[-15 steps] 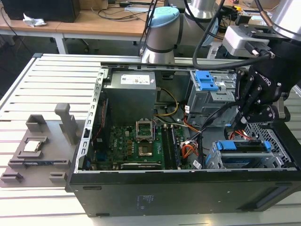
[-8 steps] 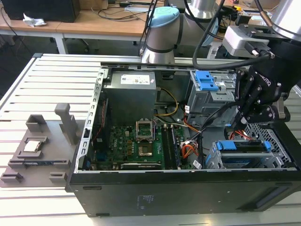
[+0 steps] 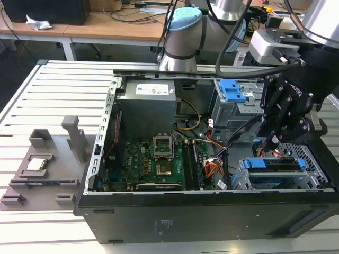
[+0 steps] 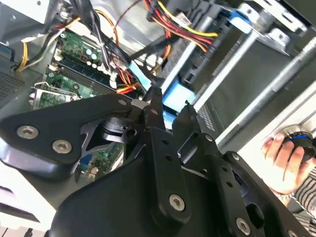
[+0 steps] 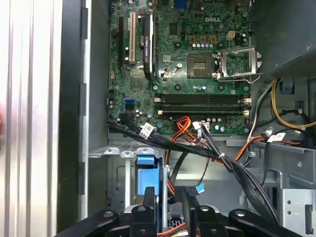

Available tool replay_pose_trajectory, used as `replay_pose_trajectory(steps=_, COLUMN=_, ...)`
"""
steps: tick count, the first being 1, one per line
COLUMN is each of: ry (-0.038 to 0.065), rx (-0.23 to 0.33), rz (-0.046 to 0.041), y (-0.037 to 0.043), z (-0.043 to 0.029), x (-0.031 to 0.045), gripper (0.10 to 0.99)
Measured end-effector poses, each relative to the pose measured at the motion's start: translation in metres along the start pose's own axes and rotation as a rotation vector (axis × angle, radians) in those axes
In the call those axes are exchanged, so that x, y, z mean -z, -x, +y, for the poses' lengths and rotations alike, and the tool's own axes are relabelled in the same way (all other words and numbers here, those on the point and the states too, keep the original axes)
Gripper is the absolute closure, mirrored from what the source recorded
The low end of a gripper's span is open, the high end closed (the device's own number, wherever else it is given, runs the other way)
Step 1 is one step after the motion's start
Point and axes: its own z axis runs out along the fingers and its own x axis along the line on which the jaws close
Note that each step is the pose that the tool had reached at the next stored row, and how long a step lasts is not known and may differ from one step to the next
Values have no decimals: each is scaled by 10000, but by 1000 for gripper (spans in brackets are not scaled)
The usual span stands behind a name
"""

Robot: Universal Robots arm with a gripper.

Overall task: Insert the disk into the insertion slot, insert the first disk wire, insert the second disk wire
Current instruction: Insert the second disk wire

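Note:
The disk (image 3: pixel 275 165), silver in a bright blue carrier, lies inside the insertion slot (image 3: pixel 318 159), a low perforated grey cage at the case's corner on the exterior view's right. My gripper (image 3: pixel 271 142) hangs just above the disk's inner end. Its black fingers stand apart with nothing clamped between them. In the first wrist view the gripper (image 5: pixel 169 197) sits beside the carrier's blue end tab (image 5: pixel 147 174), with a small blue-tipped connector (image 5: pixel 200 187) close to one finger. The second wrist view has the gripper (image 4: pixel 170 106) over the blue carrier (image 4: pixel 173 98). Bundled black wires (image 5: pixel 197 150) cross above the cage.
A taller grey bay with a blue latch (image 3: pixel 233 91) stands behind the slot. The motherboard (image 3: pixel 153 164) and power supply (image 3: pixel 148 106) take up the case's left half in the exterior view. A grey fixture (image 3: pixel 47 164) lies on the slatted table. A person's hand (image 4: pixel 284 158) rests outside the case.

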Motion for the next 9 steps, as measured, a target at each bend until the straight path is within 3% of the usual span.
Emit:
replay_pose_trajectory(steps=3, ry=-1, rx=7, rz=65, y=136, z=-4, x=-65, gripper=725)
replay_pose_trajectory(steps=9, ry=-3, rx=20, rz=423, y=252, z=-9, x=-177, gripper=725)
